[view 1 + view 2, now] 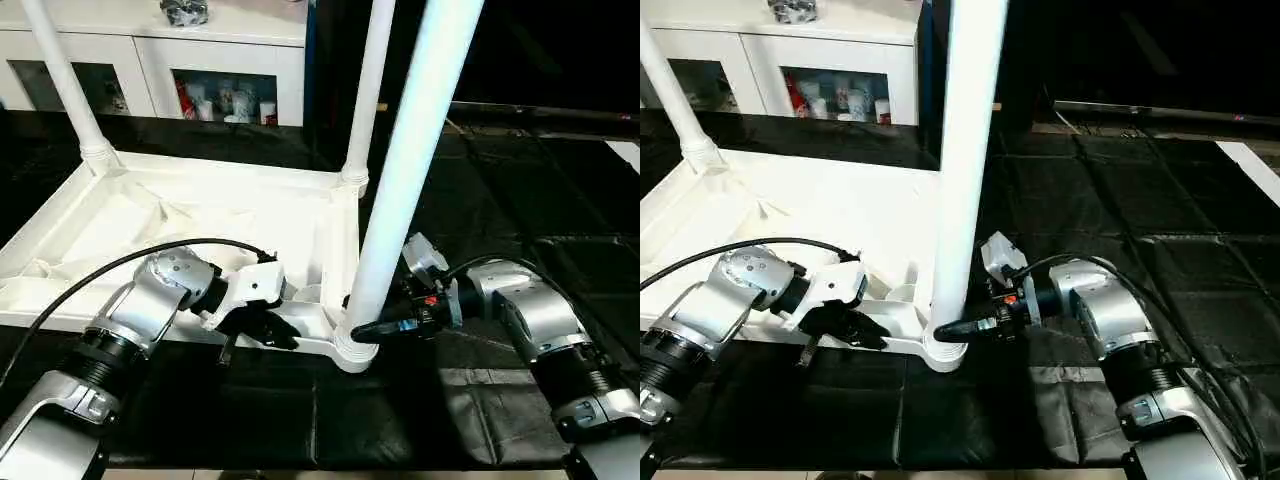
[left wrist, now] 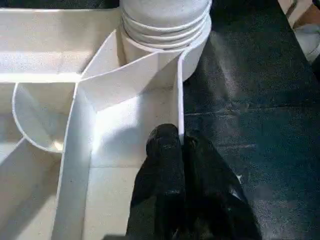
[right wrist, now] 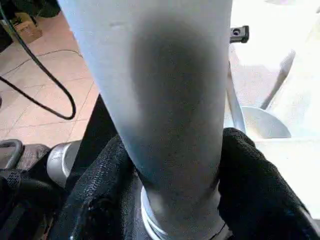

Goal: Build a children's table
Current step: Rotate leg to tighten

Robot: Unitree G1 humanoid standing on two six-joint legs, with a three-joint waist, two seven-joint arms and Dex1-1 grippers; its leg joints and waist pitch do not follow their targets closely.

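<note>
I am pinching the tabletop (image 1: 200,215) rim beside the corner socket (image 1: 354,352) with the closed left gripper (image 2: 181,141) while the right gripper (image 3: 175,165) is clasping the stiff, light, slippery leg (image 1: 405,170) just above that socket.

Our head cameras look down on the tabletop (image 1: 200,215); our wrist cameras sit close, sharing the near leg (image 3: 160,100).

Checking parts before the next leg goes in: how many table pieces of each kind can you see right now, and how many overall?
Tabletop, upside down: 1
Legs standing in corner sockets: 3, far left, far right, near right
Total: 4
</note>
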